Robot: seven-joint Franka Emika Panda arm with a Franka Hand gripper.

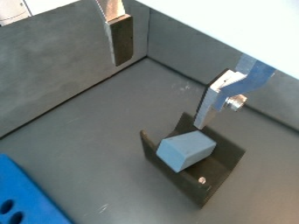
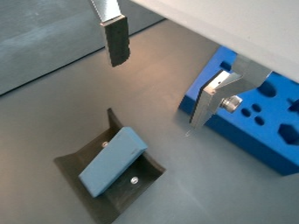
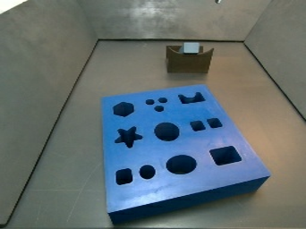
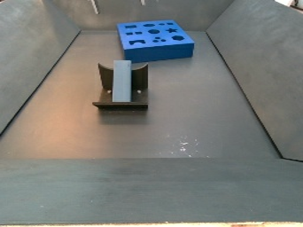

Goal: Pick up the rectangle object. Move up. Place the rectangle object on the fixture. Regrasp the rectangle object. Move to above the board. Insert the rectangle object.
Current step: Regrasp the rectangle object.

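Observation:
The light grey-blue rectangle object (image 1: pixel 187 149) (image 2: pixel 114 163) rests tilted in the notch of the dark fixture (image 1: pixel 214 179) (image 2: pixel 82 162). In both wrist views my gripper (image 1: pixel 163 92) (image 2: pixel 158 93) is open, well above the fixture, with only grey floor between its fingers (image 1: pixel 121 39) (image 2: pixel 115 44). Nothing is held. In both side views the block (image 3: pixel 189 48) (image 4: pixel 120 78) sits on the fixture (image 3: pixel 188 61) (image 4: pixel 119 103), apart from the blue board (image 3: pixel 180 148) (image 4: pixel 157 40). The gripper itself does not show clearly in either side view.
Grey sloped walls (image 3: pixel 48 80) (image 4: pixel 35 62) enclose the floor on all sides. The board (image 2: pixel 263 118) with its shaped holes lies a short way from the fixture; a corner of it (image 1: pixel 21 197) shows in a wrist view.

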